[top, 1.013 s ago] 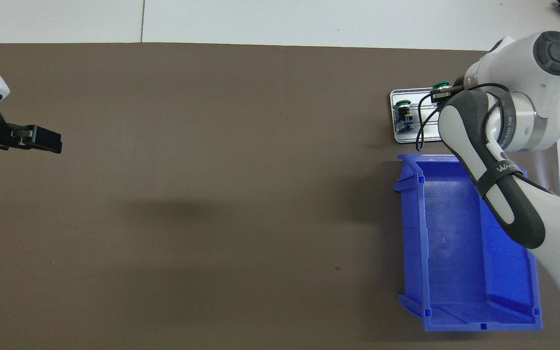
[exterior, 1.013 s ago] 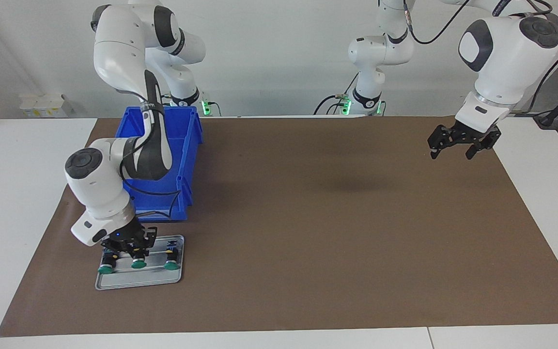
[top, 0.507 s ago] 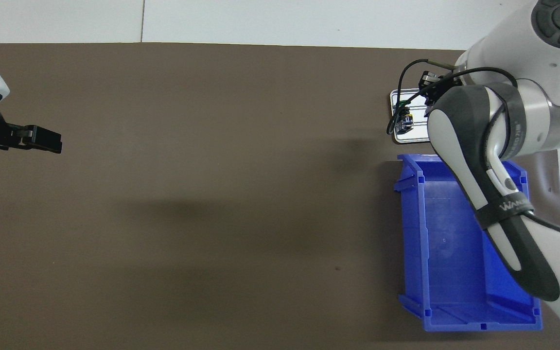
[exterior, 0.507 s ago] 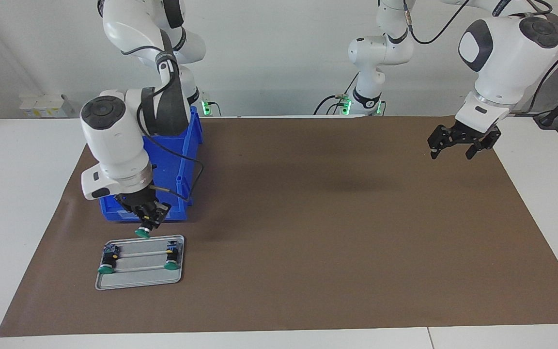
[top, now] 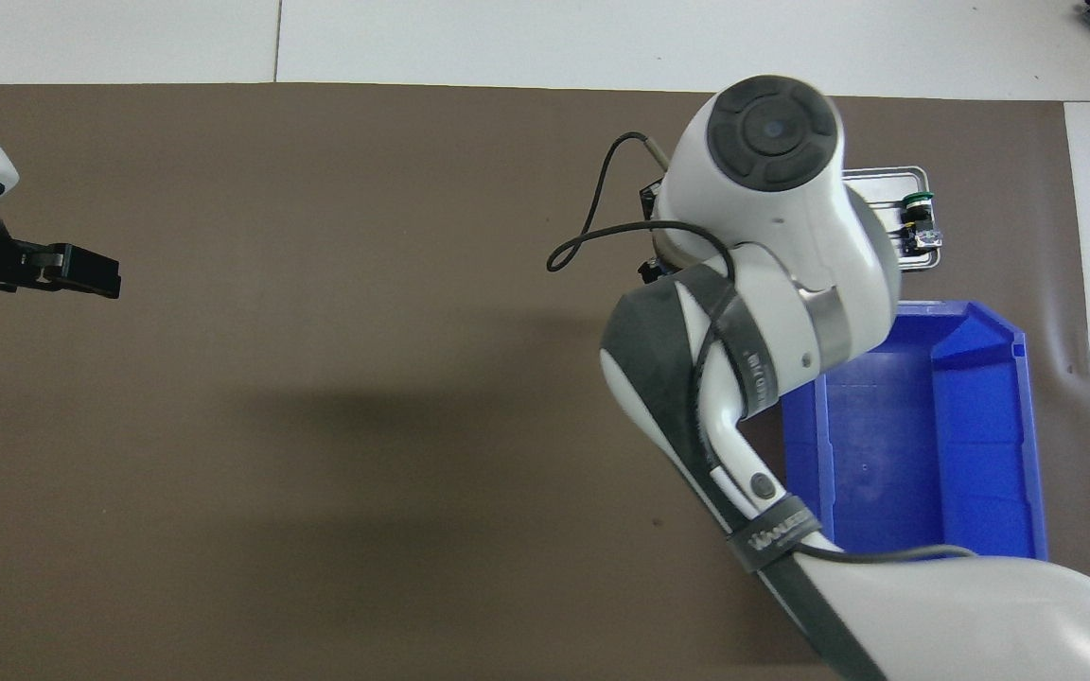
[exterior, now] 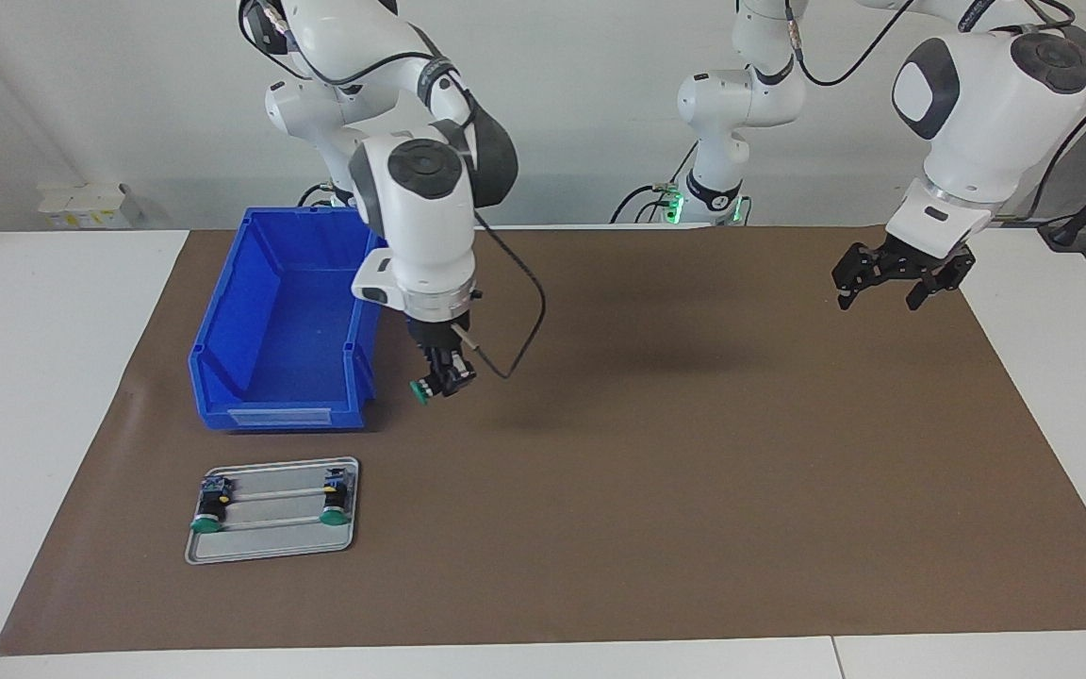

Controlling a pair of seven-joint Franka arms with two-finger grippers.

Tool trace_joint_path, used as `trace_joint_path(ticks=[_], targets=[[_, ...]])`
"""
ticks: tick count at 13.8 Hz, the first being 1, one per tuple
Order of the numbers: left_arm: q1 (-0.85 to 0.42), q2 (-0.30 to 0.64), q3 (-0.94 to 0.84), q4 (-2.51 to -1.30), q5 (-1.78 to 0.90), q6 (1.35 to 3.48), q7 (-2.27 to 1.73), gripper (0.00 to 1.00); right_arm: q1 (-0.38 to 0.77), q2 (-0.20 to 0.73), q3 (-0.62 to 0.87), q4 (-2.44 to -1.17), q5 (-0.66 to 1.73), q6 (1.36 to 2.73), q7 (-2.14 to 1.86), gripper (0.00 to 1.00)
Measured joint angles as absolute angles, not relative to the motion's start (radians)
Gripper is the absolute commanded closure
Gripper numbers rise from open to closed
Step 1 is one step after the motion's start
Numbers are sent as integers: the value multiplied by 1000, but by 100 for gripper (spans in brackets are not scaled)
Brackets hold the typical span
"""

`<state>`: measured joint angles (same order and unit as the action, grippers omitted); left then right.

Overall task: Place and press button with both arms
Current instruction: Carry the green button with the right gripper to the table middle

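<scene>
Two big white arms [exterior: 420,207] with dark joint bands reached over a flat brown mat [exterior: 656,490]. The mat looked dull and smooth, and it covered most of a white table [exterior: 43,377].

The right gripper [exterior: 445,375] hung in the air over the mat, just beside the blue bin [exterior: 288,321]. Its small black fingers were pinched tight on the button [exterior: 424,389]. The button had a round, flat green cap, and the cap stuck out sideways toward the bin. A thin black cable looped out from the wrist above it. From overhead, the arm's fat round wrist hid the gripper and the button.

The blue bin was shiny hard plastic, shaped like a box with slanted walls and an open top.

A thin metal tray [exterior: 271,545] lay flat on the mat, farther from the robots than the bin. It was silver, with rounded corners and a low raised rim. Two more buttons [exterior: 207,514] lay on their sides in it, one at each end, well apart. Each had a green cap and a stubby black body.

The left gripper [exterior: 892,288] waited in the air over the mat at the left arm's end of the table. Its black claw fingers were spread wide and held nothing.
</scene>
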<state>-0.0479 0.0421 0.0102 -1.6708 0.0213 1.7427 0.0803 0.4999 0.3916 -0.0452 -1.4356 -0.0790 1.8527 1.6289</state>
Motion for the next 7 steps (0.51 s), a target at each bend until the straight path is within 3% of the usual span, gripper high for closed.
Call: trace_joint_path(ticks=[4, 7], targets=[[-48, 42, 10, -1671, 21, 1743, 80, 0, 640, 430, -44, -1445, -79, 1895, 2005, 100], [-48, 42, 10, -1671, 21, 1743, 80, 0, 733, 508, -44, -1431, -80, 1928, 2237, 100]])
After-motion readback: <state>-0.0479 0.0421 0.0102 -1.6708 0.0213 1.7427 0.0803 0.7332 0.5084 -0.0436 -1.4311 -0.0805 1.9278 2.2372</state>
